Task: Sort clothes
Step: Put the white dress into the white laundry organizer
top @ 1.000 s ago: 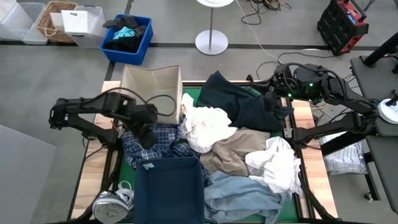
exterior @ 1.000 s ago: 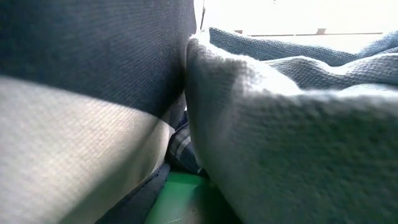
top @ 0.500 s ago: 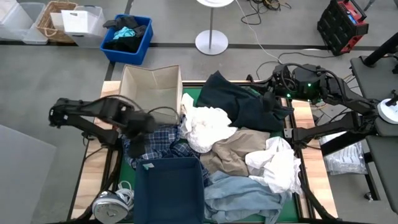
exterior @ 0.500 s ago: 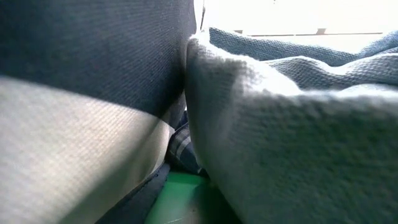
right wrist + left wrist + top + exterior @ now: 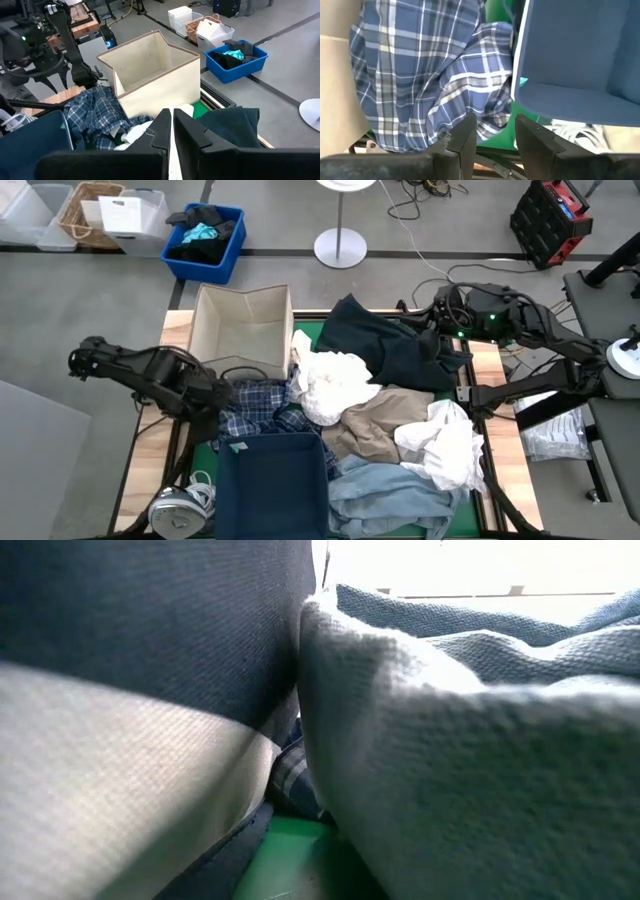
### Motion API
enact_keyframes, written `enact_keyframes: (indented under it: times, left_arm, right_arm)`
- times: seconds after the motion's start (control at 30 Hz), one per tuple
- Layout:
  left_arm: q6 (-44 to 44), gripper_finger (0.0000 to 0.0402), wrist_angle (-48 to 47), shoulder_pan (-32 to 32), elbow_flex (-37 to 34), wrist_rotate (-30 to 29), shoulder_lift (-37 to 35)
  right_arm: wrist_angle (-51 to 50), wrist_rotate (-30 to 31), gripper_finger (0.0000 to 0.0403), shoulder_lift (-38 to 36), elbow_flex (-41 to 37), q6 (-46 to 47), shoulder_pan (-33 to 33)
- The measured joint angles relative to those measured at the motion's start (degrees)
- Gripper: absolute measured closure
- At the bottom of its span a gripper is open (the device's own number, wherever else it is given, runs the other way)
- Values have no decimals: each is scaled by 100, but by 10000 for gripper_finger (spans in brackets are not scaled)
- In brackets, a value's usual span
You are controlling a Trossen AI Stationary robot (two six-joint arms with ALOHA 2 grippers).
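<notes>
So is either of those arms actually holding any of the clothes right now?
No. The left end effector is open and empty beside the blue-white plaid shirt. The right end effector, over the dark navy garment, is shut on nothing.

Clothes heaped across the table, between two fabric bins.

Plaid shirt (image 5: 258, 412) lies left, between the open box (image 5: 243, 328) behind and the bin (image 5: 272, 485) in front; navy piece (image 5: 385, 345) rear right; denim (image 5: 385, 495) front.
</notes>
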Motion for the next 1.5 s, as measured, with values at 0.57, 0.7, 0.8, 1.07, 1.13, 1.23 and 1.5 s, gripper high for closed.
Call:
enact_keyframes:
  times: [0.57,0.7,0.8,1.07,1.13,1.23,1.5]
  left_arm:
    - [1134,287,1771,26,1556,-2555,808]
    - [1842,287,2035,133,2007,-3121,1295]
    - [2003,287,2140,295,2274,-3146,1651]
    - [1892,287,2238,487,2457,-2886,2376]
    - [1876,287,2307,487,2457,-2649,2529]
    - [1867,287,2512,487,2457,-2306,2701]
    - [1880,287,3106,516,2457,-2090,3008]
  right_arm:
    - [3,51,390,20,0,-70,-1]
    - [42,52,390,18,0,-74,-1]
    - [48,52,390,16,0,-79,0]
    - [48,51,390,-4,0,-186,-1]
    - [48,51,390,-30,0,-238,0]
    - [-1,52,390,-79,29,-326,-2]
    - [-47,50,390,-321,79,-382,-2]
